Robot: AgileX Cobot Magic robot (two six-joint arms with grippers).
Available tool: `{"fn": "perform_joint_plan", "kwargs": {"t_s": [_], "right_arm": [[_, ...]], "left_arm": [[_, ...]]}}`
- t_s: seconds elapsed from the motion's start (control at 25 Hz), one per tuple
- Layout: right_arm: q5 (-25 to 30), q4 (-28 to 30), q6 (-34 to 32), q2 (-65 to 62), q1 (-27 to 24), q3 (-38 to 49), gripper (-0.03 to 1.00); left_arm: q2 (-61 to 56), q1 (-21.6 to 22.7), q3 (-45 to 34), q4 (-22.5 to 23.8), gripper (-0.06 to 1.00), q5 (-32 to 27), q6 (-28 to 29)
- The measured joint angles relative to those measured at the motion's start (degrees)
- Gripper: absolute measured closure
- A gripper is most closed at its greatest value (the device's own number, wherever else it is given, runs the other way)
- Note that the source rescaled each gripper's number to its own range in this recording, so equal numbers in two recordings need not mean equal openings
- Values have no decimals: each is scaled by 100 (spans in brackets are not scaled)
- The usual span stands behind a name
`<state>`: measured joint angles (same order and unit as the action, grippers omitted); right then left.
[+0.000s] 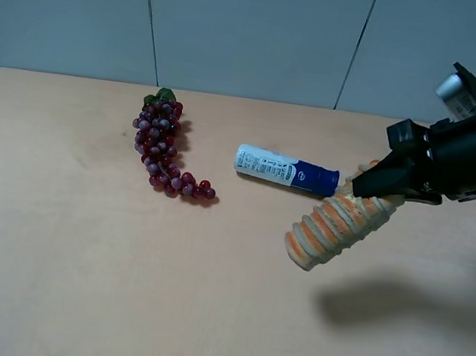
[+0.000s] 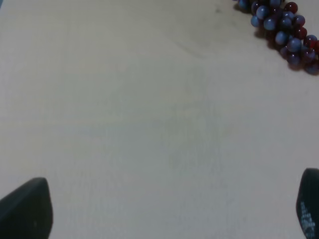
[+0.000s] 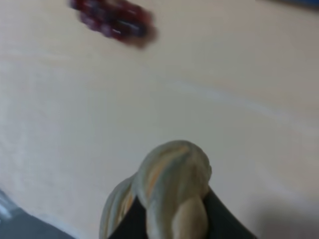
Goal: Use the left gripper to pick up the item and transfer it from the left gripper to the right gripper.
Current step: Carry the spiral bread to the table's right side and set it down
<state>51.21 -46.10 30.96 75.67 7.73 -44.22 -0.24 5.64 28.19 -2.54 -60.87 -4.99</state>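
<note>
Ridged and rounded, the toy bread loaf (image 3: 174, 184) fills the foreground of the right wrist view, its tan end streaked with orange-brown bands and wedged between the two black fingers of the right pincer (image 1: 379, 187). From the high camera, the right pincer is clamped on one end of the oblong loaf. The loaf slants down and away from the fingertips and appears raised off the smooth, pale beige bench (image 1: 80, 280), where a soft shadow lies apart from it. Just beside the right pincer's tips, a glossy white-and-blue tube (image 1: 286, 168) lies on its side, its dark blue cap end nearest the fingers. Beyond the tube, well apart from the right pincer, sprawls a grape bunch (image 1: 167, 157) of small purple-red beads topped by a green leaf. The left pincer (image 2: 167, 214) stands wide open above bare bench, its matte black fingertips (image 2: 25, 211) far apart. The beaded grapes lie ahead of it and off to one side.
</note>
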Motion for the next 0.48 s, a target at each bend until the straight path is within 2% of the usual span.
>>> {"fn": "perform_joint_plan", "kwargs": {"t_s": [0.08, 0.2, 0.32, 0.48], "right_arm": [[281, 603, -584, 212, 0, -330, 97], [752, 1405, -1080, 609, 0, -865, 97], [1103, 1789, -1207, 1067, 0, -1315, 97], [1380, 1988, -1251, 1700, -96, -1781, 97]], "left_arm": [[0, 0, 0, 0, -2, 0, 0], [0, 0, 0, 0, -2, 0, 0], [0, 0, 0, 0, -2, 0, 0], [0, 0, 0, 0, -2, 0, 0]]}}
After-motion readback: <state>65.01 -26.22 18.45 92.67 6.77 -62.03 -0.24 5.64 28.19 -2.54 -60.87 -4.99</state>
